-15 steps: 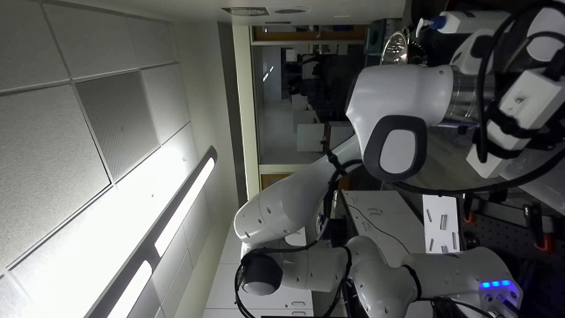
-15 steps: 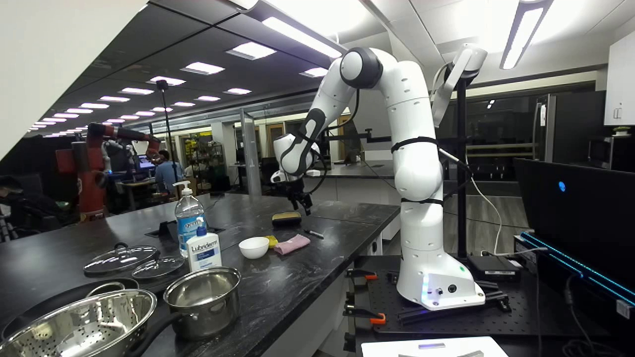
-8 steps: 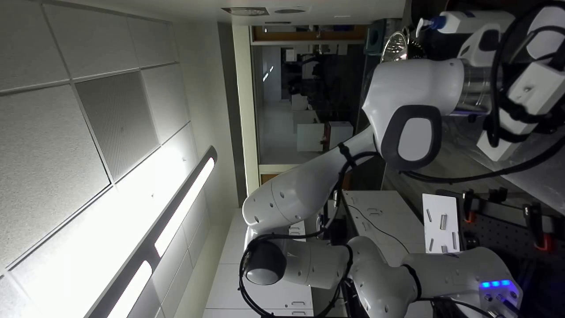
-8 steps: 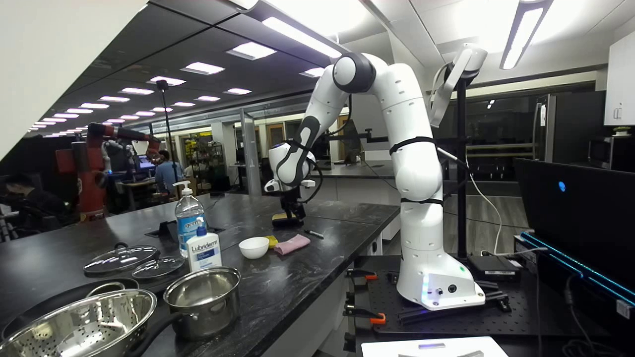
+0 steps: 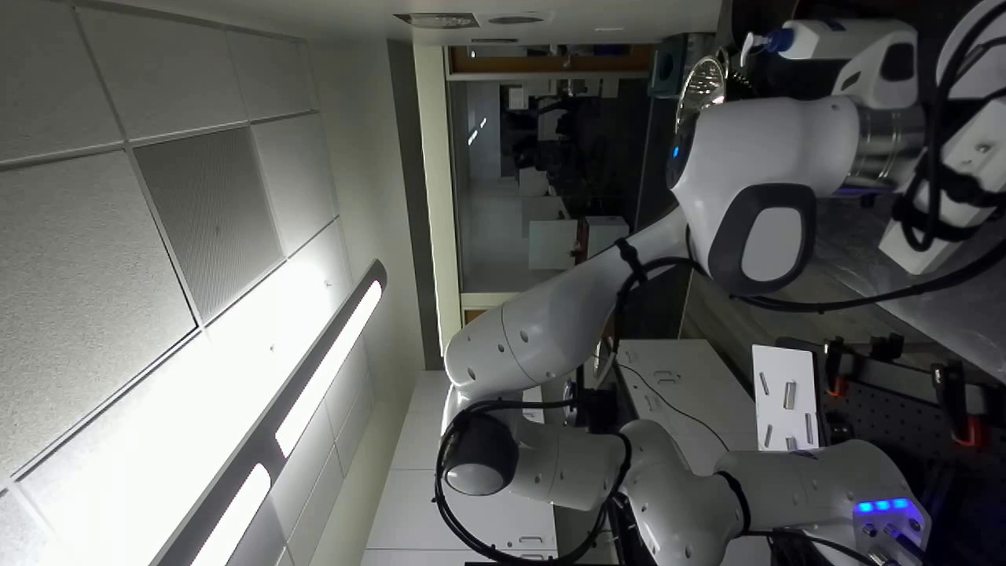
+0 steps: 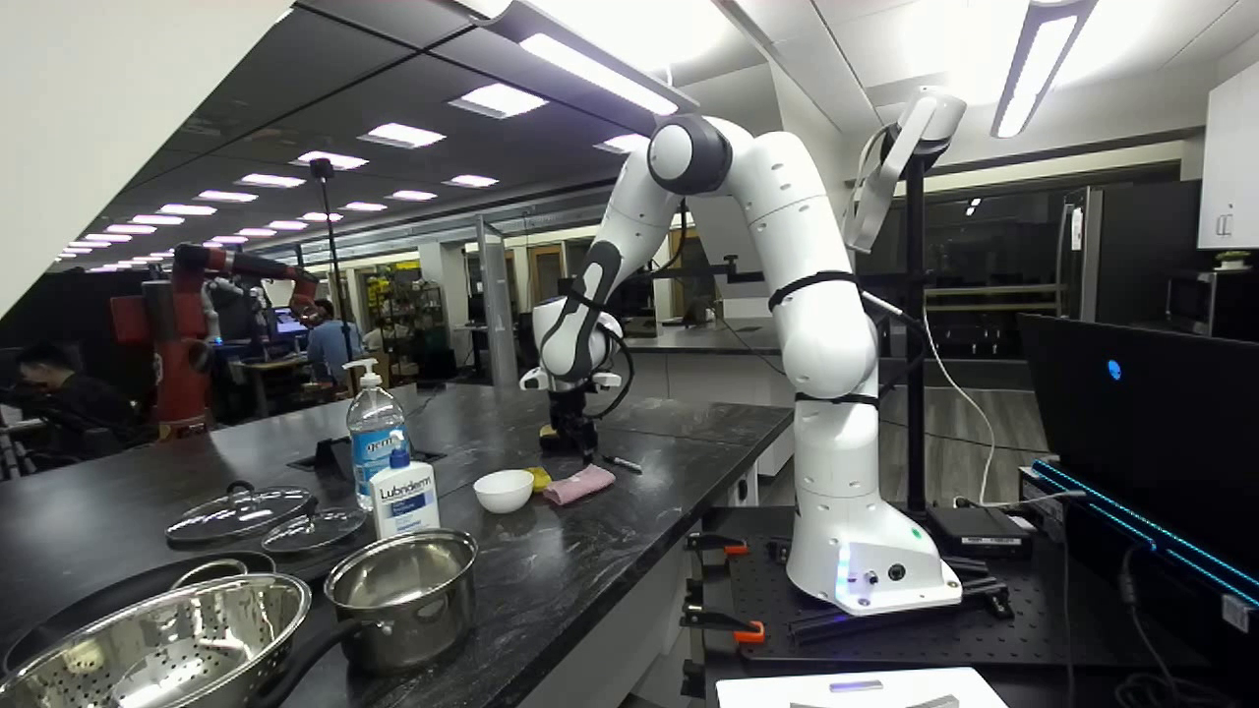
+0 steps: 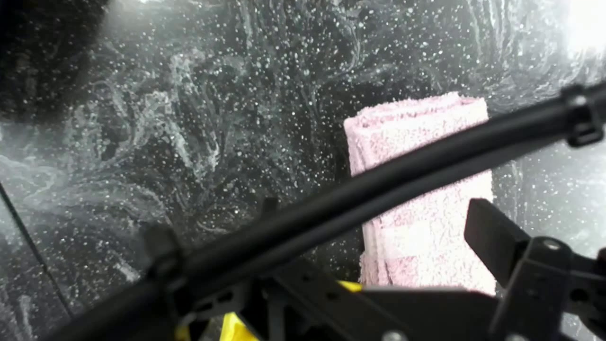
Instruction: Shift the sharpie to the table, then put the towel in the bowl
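Note:
The sharpie lies on the dark table, beside the pink folded towel; it does not show in the wrist view. A small white bowl stands on the far side of the towel from the sharpie. My gripper points down, low over the table just behind the towel. From the wrist, the towel appears below the spread fingers, and a black cable crosses in front of it. The jaws stand wide apart with nothing gripped. One finger is mostly hidden by that cable.
A yellow item sits between bowl and towel. Behind my gripper is a tan-topped dark case, partly covered. Soap bottle, lotion bottle, pot, colander and glass lids occupy the near left.
In the exterior views my arm has come lower and swung toward the towel. The gripper, tilted a second ago, now hangs nearly upright. The towel, bowl and sharpie have stayed put.

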Motion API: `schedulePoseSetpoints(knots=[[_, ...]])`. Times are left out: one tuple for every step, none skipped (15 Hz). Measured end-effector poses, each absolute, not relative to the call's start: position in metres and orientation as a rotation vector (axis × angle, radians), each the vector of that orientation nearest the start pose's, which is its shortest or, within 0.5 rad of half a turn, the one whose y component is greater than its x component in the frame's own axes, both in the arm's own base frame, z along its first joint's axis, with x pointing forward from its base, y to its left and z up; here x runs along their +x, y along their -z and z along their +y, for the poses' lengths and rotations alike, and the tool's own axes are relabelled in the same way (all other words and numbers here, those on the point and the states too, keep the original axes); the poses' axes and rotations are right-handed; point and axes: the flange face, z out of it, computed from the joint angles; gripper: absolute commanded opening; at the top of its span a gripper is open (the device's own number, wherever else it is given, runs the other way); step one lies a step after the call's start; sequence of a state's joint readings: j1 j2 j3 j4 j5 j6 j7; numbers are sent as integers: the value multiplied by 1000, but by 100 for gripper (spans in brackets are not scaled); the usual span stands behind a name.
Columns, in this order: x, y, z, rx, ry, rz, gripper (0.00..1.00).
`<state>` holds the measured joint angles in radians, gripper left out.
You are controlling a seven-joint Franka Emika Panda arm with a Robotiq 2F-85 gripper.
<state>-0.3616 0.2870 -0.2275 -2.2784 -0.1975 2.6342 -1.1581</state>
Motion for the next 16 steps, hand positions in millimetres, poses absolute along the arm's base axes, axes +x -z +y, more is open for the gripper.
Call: schedulePoseSetpoints(knots=[[454, -237, -300, -3066, -124, -1201, 100], [455, -235, -303, -3064, -117, -1194, 100], [455, -233, -306, -3061, -114, -1192, 100], [456, -231, -309, -3062, -115, -1191, 100], [458, -228, -312, -3061, -120, -1194, 100], [459, -225, -315, -3056, -126, -1204, 100], [461, -221, -317, -3052, -133, -1211, 100], [464, -216, -317, -3043, -142, -1223, 100], [466, -211, -317, -3031, -150, -1241, 100], [468, -206, -316, -3021, -157, -1252, 100], [471, -201, -314, -3010, -162, -1262, 100], [474, -196, -311, -3001, -165, -1272, 100], [477, -193, -308, -2993, -165, -1281, 100], [481, -191, -306, -2989, -163, -1290, 75], [484, -191, -304, -2985, -160, -1298, 74], [487, -192, -303, -2982, -158, -1304, 68]])
